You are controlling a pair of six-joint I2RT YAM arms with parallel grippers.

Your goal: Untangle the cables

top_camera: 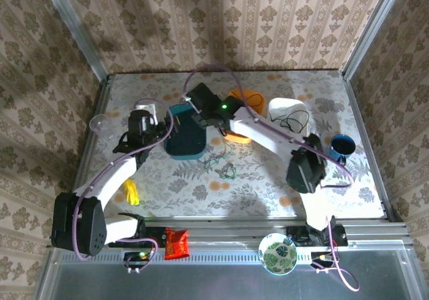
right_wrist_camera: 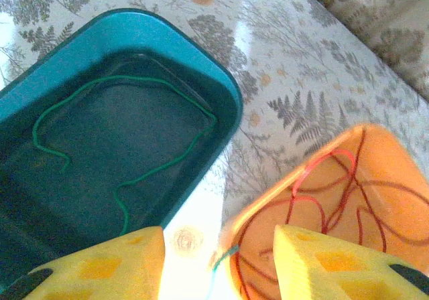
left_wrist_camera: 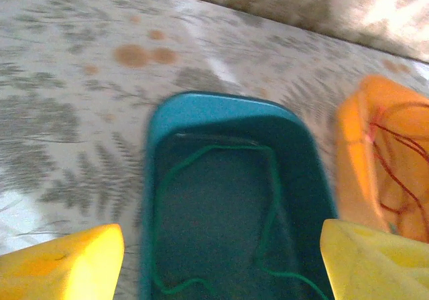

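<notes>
A green cable (left_wrist_camera: 265, 179) lies as a loose loop inside the teal tray (left_wrist_camera: 161, 132); the right wrist view shows the same green cable (right_wrist_camera: 137, 173) in the teal tray (right_wrist_camera: 201, 65). A red cable (right_wrist_camera: 335, 193) is coiled in the orange bowl (right_wrist_camera: 395, 173), which stands right of the tray. A black cable (top_camera: 293, 119) rests in a white container (top_camera: 281, 104). More green cable (top_camera: 224, 166) lies on the table. My left gripper (left_wrist_camera: 221, 246) hangs open over the tray. My right gripper (right_wrist_camera: 218, 246) is open above the gap between tray and bowl, where a thin green cable end (right_wrist_camera: 224, 258) shows.
A blue mug (top_camera: 342, 146) stands at the right, a clear cup (top_camera: 99, 122) at the left edge. A yellow item (top_camera: 131, 191) lies near the left arm. A red packet (top_camera: 176, 243) and a patterned bowl (top_camera: 278, 253) sit on the front rail.
</notes>
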